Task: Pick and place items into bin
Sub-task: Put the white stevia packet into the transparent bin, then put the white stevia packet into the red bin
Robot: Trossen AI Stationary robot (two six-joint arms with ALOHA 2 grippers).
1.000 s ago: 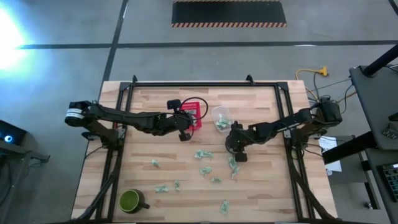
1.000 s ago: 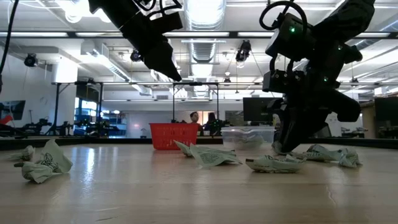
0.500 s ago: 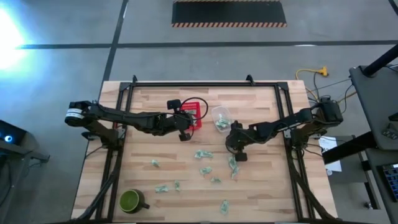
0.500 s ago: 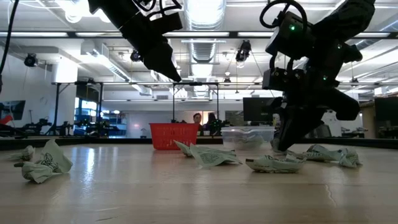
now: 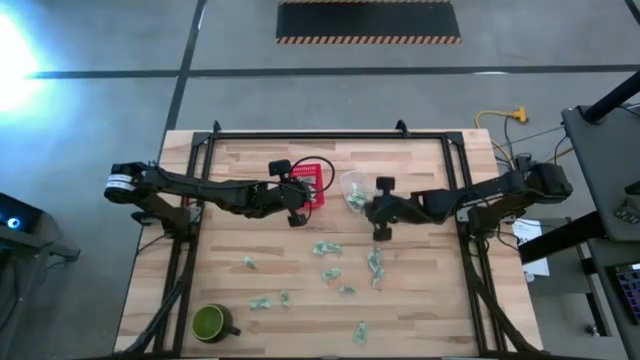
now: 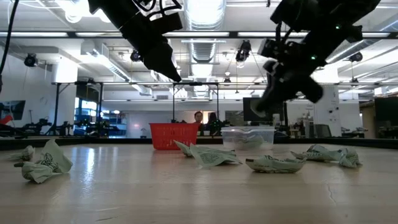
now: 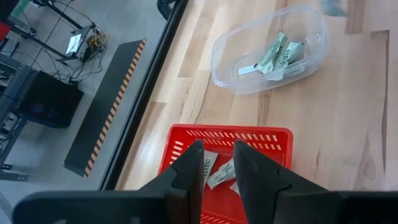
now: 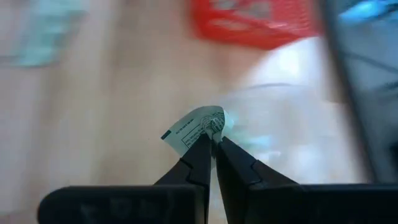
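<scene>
High view, right arm: you see it reach in from the table's right edge, stretched almost level, with the right gripper (image 5: 377, 208) just beside the clear tub (image 5: 354, 190).
High view, left arm: it runs in from the left edge, and the left gripper (image 5: 297, 203) sits at the red basket (image 5: 314, 180).
High view, items: loose wrappers (image 5: 326, 248) lie scattered across the middle and near part of the wooden table (image 5: 420, 300); a green mug (image 5: 209, 323) stands at the near left corner.
Low view, right arm: you find the right gripper (image 6: 268, 98) lifted clear of the board, tilted, above the tub (image 6: 247, 135).
Low view, left arm: the left gripper (image 6: 169, 70) hangs high above the basket (image 6: 166, 135).
Low view, items: crumpled wrappers (image 6: 209, 155) rest on the tabletop, some close together.
Left wrist view: the fingers (image 7: 189, 171) stand a narrow gap apart with nothing between them, over the basket (image 7: 273, 138), which holds wrappers (image 7: 219, 174); the tub (image 7: 273, 53) beyond holds more.
Right wrist view: you see the fingers (image 8: 200, 158) pinched on one wrapper (image 8: 198, 129), held over the blurred tub, the basket (image 8: 255, 22) farther off.
</scene>
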